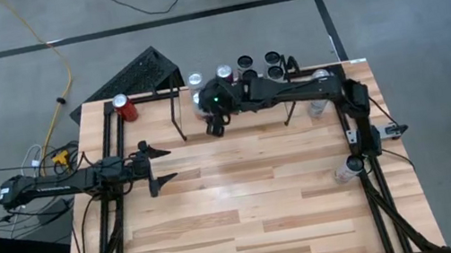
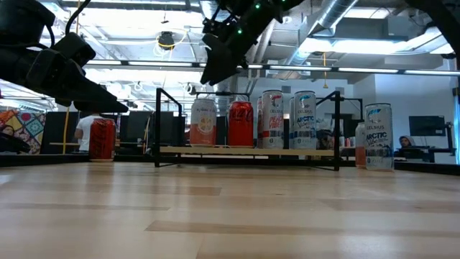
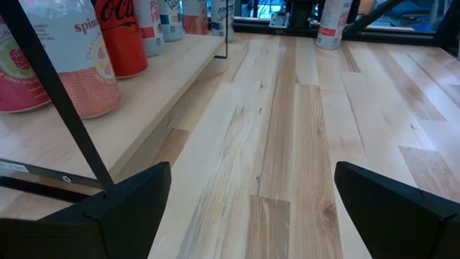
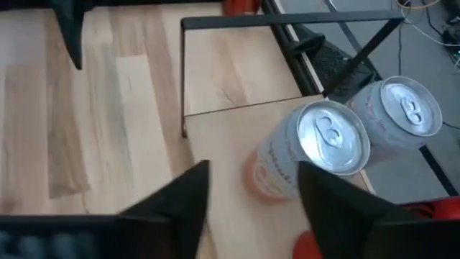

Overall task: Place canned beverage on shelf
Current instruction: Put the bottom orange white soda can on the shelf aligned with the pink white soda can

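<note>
High view, right arm stretched leftward along the far edge, right gripper (image 1: 215,121) raised over the shelf (image 1: 170,92), fingers apart around nothing, pink can (image 4: 287,155) just beside, left gripper (image 1: 158,167) wide apart, hovering left of centre.

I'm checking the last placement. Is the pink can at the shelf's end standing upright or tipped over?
Upright. The pink can stands straight on the shelf board in line with the others, and the right wrist view looks down on its lid.
</note>
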You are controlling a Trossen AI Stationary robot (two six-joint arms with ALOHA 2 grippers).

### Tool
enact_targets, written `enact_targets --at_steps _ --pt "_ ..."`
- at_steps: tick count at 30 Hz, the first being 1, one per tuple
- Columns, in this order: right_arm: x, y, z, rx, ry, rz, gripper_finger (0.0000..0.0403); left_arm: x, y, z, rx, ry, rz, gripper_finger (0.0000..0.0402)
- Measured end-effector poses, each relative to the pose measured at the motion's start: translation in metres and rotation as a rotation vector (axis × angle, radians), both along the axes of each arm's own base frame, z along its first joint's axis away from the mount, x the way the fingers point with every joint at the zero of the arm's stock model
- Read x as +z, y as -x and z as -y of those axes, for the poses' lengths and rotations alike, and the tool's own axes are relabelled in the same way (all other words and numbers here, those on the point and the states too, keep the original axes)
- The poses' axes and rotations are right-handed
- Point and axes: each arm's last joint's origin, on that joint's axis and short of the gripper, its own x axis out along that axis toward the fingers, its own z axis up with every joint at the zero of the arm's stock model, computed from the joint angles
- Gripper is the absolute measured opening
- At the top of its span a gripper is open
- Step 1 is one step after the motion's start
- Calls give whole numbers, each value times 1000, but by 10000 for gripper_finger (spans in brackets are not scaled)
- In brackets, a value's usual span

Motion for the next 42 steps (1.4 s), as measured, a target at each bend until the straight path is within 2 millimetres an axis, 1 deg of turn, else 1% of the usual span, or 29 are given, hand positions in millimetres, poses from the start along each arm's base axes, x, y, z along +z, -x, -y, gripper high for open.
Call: enact_targets --at_steps 3,6,7,8,13,17,20,22,25,26,27,29,34,42 --pt "-11 -3 1 9 8 -35 164 0 0 0 0 0 1 377" --pt "-24 -1 6 3 4 -104 68 0 0 0 1 0 0 377" --pt "-25 -3 9 5 13 -97 36 0 0 0 0 0 0 377" --pt "-25 -4 11 5 21 -88 21 0 0 0 0 0 -1 377" --pt "-26 -3 19 -10 23 -90 27 0 0 0 0 0 0 377" --pt "-26 -3 21 -15 25 -80 16 0 0 0 1 0 0 377" --pt "-26 -3 24 -11 15 -77 16 0 0 0 0 0 0 377" --pt "-35 -9 25 -3 10 -72 16 0 0 0 0 0 -1 377" --pt "-49 -10 28 0 -6 -120 16 0 0 0 0 0 0 377" --pt "-53 -15 28 8 8 -99 16 0 0 0 0 0 0 377" --pt "-53 -18 28 13 12 -79 16 0 0 0 0 0 0 377" --pt "-55 -17 27 17 11 -95 16 0 0 0 0 0 -2 377" --pt "-53 -17 32 6 16 -76 16 -1 0 0 0 0 -8 377" --pt "-56 -13 32 20 15 -133 16 -1 -1 0 0 0 -12 377"
